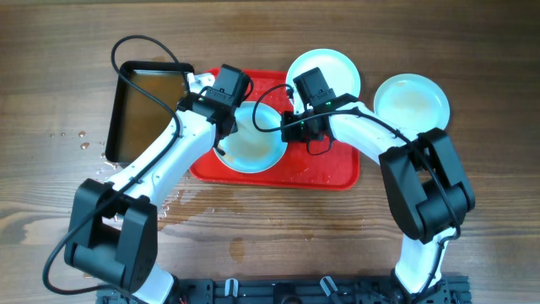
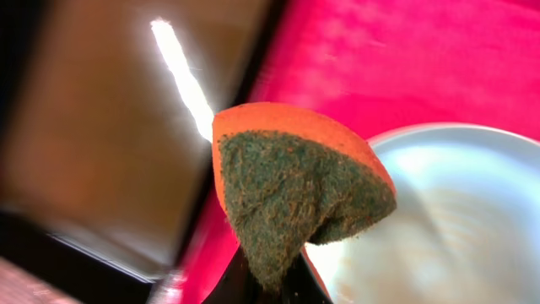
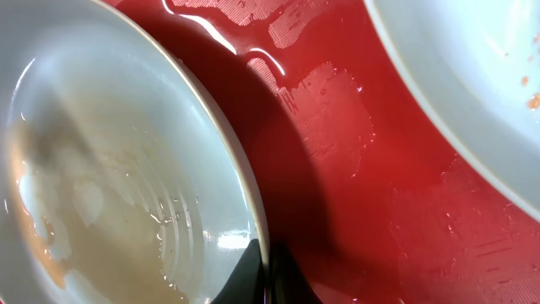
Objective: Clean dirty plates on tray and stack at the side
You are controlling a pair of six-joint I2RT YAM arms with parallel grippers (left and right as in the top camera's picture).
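One plate with a watery, brownish-streaked inside lies on the red tray. My right gripper is shut on its right rim; in the right wrist view the gripper pinches the plate's edge. My left gripper sits over the plate's left rim, shut on an orange sponge with a green scouring face, held above the plate's edge. A second plate overlaps the tray's back edge. A third plate, lightly stained, rests on the table to the right.
A black pan of brownish water stands just left of the tray. Water drops spot the wood near the pan and in front of the tray. The tray floor is wet.
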